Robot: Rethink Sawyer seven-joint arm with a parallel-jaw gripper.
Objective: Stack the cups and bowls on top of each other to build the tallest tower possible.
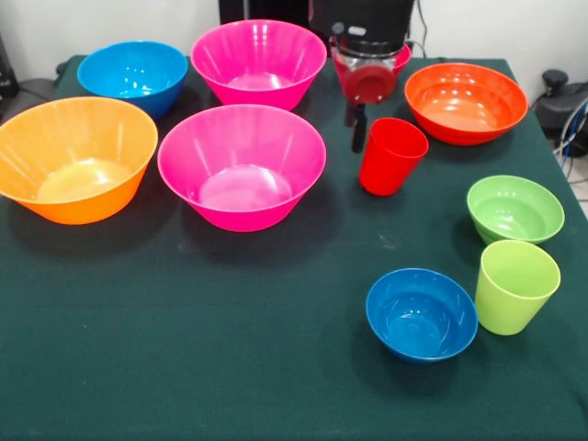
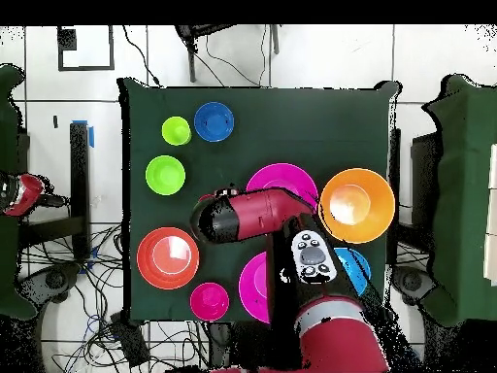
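- Small blue bowl (image 1: 421,313) sits nearest the camera, upright on the green-covered counter (image 1: 184,349), well apart from any stack.
- Lime green cup (image 1: 514,286) stands upright just beside it on the right in the front view, rim up.
- Small green bowl (image 1: 514,209) is just behind the green cup, upright, very close to it; can't tell if they touch.
- Red cup (image 1: 391,156) stands mid-counter, tilted to the right, nothing on or in it.
- Gripper (image 1: 356,129) hangs just left of and behind the red cup in the front view; dark fingers point down next to the cup's rim. Jaws: spread, but contact with the cup is unclear.
- In the overhead view the red arm (image 2: 257,214) covers the red cup, so no check from there.
- Wide red-orange bowl (image 1: 465,101) is upright behind and right of the red cup, apart from it.
- Two big pink bowls: one (image 1: 242,165) centre, one (image 1: 258,62) behind it, both upright, near each other.
- Big yellow-orange bowl (image 1: 75,158) sits at the left edge, just beside the centre pink bowl.
- Mid-sized blue bowl (image 1: 133,75) sits back left, behind the orange one.
- Small pink-red bowl (image 2: 210,301) shows in the overhead view beside the red-orange bowl; in the front view it is mostly hidden behind the gripper.
- No tower built: every piece stands singly on the counter.
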